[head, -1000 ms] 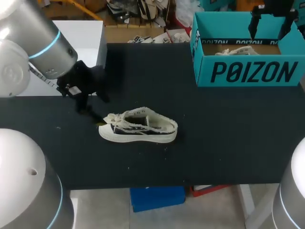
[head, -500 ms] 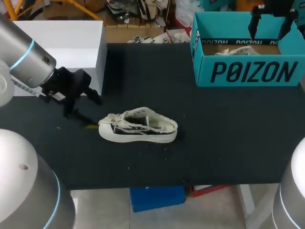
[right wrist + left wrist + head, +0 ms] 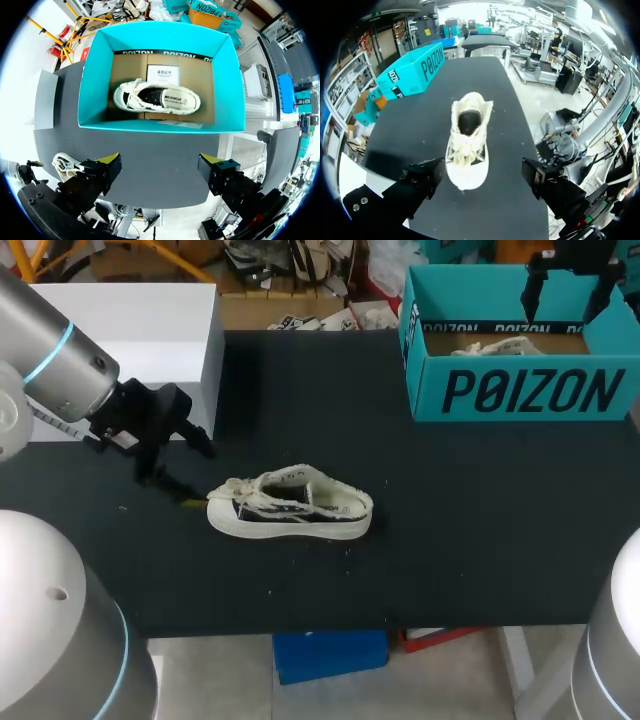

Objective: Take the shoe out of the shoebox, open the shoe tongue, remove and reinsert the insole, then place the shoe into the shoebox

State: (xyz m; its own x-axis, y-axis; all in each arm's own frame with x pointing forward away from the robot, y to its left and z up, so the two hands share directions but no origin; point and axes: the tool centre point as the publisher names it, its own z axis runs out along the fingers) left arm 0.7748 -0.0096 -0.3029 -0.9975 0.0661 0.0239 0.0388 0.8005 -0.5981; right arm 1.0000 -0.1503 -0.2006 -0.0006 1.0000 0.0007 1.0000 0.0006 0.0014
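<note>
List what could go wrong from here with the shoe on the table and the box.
1. The left pincer stands open at the toe of the shoe. Closing there could catch the loose laces or shove the shoe along instead of opening it up.
2. The shoebox under the open right pincer already holds a second shoe, so the returned shoe may land on it.

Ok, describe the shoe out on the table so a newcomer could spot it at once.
Start from the black table: left of its middle, well clear of the teal shoebox at the far right corner, a cream low-top shoe with black sides stands alone on its sole. The other shoe looks alike but lies inside the shoebox.
</note>
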